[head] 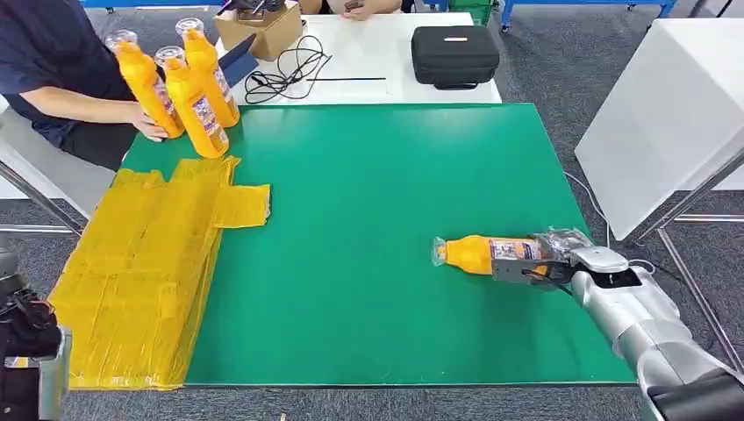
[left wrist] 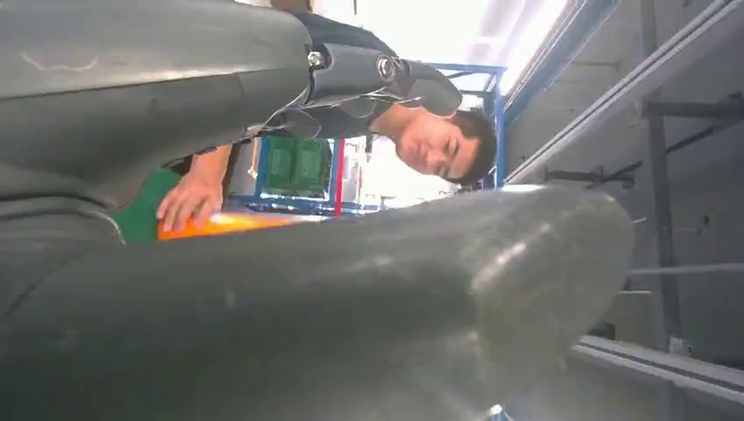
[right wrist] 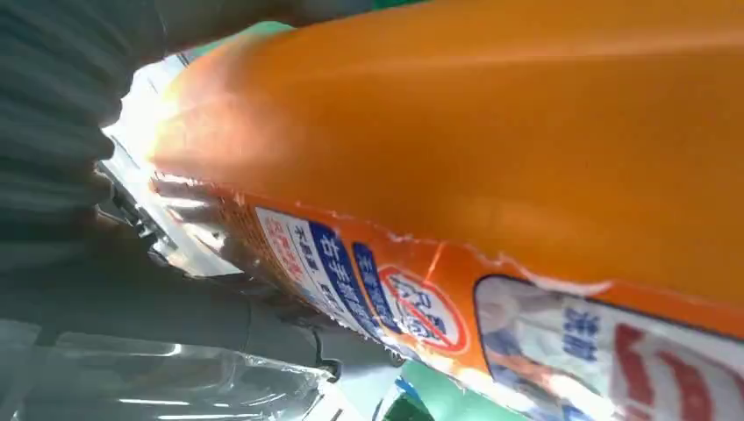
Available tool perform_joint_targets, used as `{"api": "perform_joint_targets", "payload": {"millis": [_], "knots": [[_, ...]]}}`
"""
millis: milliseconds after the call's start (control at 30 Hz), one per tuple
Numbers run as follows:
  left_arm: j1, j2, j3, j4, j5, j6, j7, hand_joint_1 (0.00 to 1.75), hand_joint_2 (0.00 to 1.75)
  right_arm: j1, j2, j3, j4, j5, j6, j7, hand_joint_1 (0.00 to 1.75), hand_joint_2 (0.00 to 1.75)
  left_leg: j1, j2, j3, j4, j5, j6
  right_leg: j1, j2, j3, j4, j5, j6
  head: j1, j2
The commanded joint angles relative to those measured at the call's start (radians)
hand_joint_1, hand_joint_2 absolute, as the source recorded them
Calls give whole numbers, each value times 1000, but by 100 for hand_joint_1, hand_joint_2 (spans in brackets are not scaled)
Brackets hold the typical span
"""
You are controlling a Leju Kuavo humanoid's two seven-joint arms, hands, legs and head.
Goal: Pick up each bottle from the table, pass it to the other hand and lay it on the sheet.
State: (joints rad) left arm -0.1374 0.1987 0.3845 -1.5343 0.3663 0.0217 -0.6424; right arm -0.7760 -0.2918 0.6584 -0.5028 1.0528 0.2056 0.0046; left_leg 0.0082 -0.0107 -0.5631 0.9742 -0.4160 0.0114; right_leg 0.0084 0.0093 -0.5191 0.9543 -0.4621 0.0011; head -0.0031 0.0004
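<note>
Orange bottle (head: 478, 253): lies flat on bench (head: 368, 263), far from yellow sheet (head: 140, 272).
Right hand (head: 540, 263): fingers wrapped around bottle's base, apparently gripping for lift.
Left hand (left wrist: 307, 298): open and empty, raised above the bench.

Silver jointed right arm (head: 645, 329); grey ribbed hand (head: 561, 263), dark fingers

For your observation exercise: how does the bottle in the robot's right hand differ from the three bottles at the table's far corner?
The held bottle lies on its side by the green mat's right edge; the three bottles stand, leaning. The right hand grips the held bottle; a person's hand steadies the three bottles. All are orange and labelled.
</note>
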Motion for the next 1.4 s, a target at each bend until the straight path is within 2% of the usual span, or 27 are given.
{"api": "perform_joint_targets", "payload": {"millis": [33,200,367,400,433,500,533,567,667,733,833,967,1233,1267,1300,1400], "knots": [[79,-21,78,-52,20,-5,6,0,0,-13,25,29,-5,-62,-5,-22,175,175,0,3,1,-1,-1,0,0,2,0,-1,0,1,0,0],[72,-28,79,-55,19,-6,8,0,0,-2,22,30,-32,-83,-17,-36,175,175,0,3,2,-1,-1,0,0,0,1,-1,0,2,0,0],[105,-58,110,-114,8,-15,19,0,0,2,58,17,-131,-151,-52,-33,175,175,1,7,2,-1,-2,0,0,4,0,-1,0,2,0,0],[116,-60,112,-124,5,-22,31,0,0,10,83,-24,-151,-200,-80,-32,175,175,0,8,2,-1,-3,0,0,6,0,-1,0,2,0,0],[124,-56,109,-127,-2,-29,68,0,175,11,104,-41,-182,-227,-96,-25,175,175,1,8,2,-1,-3,0,1,6,0,-1,0,2,0,0],[105,-37,73,-96,30,-83,164,0,175,21,144,-126,-279,-351,-129,-46,175,175,0,7,0,-1,-1,0,0,6,-3,1,0,1,0,0],[87,-31,51,-71,28,-89,169,0,175,28,147,-140,-347,-390,-117,-23,175,175,0,8,0,0,-2,0,0,6,-4,1,-1,1,0,0],[62,-19,12,-38,49,-122,197,0,175,31,155,-170,-402,-444,-147,-43,175,175,0,9,0,0,-3,-1,0,7,-4,2,-1,1,0,0],[-34,-4,-98,54,122,-157,231,0,175,33,195,-255,-552,-681,-129,-78,175,175,0,2,-4,1,-1,-1,0,0,-7,3,-2,1,0,0],[-97,-20,-170,81,151,-153,237,0,175,8,223,-255,-623,-757,-137,-63,175,175,0,-3,-6,2,0,0,0,-4,-9,4,-2,1,0,0],[-170,-50,-259,90,231,-149,290,0,175,-50,284,-197,-661,-799,-150,-13,175,175,0,-3,-8,1,1,0,0,-4,-10,3,-1,1,0,0],[-236,-45,-333,118,284,-131,318,0,175,-127,411,-116,-597,-800,-211,25,175,175,0,2,-7,2,0,0,0,1,-10,4,0,1,1,0],[-225,-29,-338,114,299,-126,313,0,175,-120,390,-91,-596,-816,-237,15,175,175,2,1,-2,1,-2,-1,1,-2,-4,1,-1,0,0,0],[-225,-29,-338,114,299,-126,313,0,175,-120,390,-91,-596,-816,-237,15,175,175,1,1,-5,1,0,0,1,-1,-7,2,1,-1,0,0],[-234,-35,-342,116,302,-129,314,0,175,-119,397,-88,-594,-818,-236,14,175,175,2,1,-4,1,-1,0,2,-1,-6,1,0,0,0,0],[-302,-63,-391,161,319,-147,347,0,175,-117,485,-51,-535,-786,-279,32,175,175,1,2,-6,1,1,0,1,0,-9,2,1,-1,1,0]]}}
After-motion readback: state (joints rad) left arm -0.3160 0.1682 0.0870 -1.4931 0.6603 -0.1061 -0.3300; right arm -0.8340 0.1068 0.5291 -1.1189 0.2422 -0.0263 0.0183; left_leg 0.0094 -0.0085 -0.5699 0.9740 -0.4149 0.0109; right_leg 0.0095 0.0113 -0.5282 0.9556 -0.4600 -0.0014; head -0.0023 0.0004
